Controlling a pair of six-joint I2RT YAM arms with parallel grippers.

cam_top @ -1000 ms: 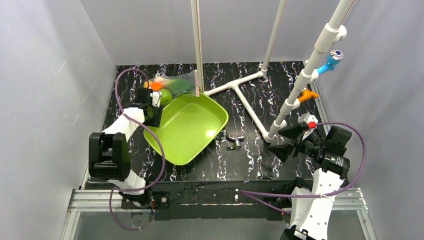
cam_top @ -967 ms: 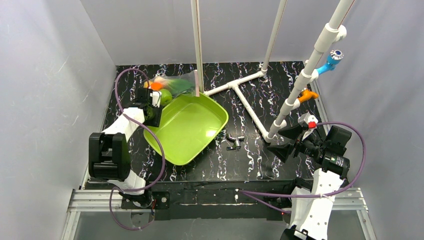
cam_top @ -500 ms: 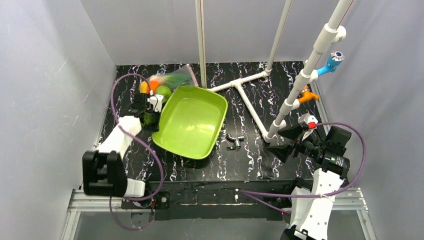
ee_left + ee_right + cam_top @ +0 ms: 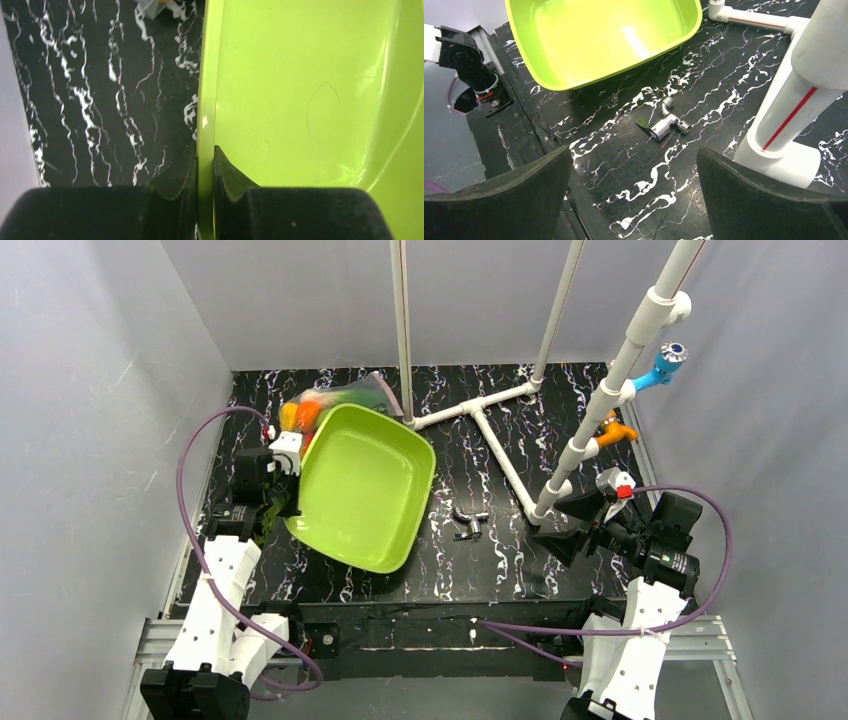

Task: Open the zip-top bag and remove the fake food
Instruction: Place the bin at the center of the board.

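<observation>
The left gripper (image 4: pixel 205 162) is clamped on the rim of the lime-green plastic tray (image 4: pixel 300 100). The right gripper (image 4: pixel 634 190) gapes, empty. Beyond the left jaws, past the tray's far rim, lies the clear crinkly zip-top bag (image 4: pixel 350 398) of plastic fake food (image 4: pixel 300 415). It is likely light, limp and slippery; pinch its pinkish zip strip (image 4: pixel 386 390), seemingly on the bag's right edge.

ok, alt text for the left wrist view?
The left gripper is shut on the rim of the lime-green tray, one black finger outside the wall and one inside. The tray's bare interior fills the right; black, white-veined table shows at left, with a scrap of the zip-top bag at the top edge.
</observation>
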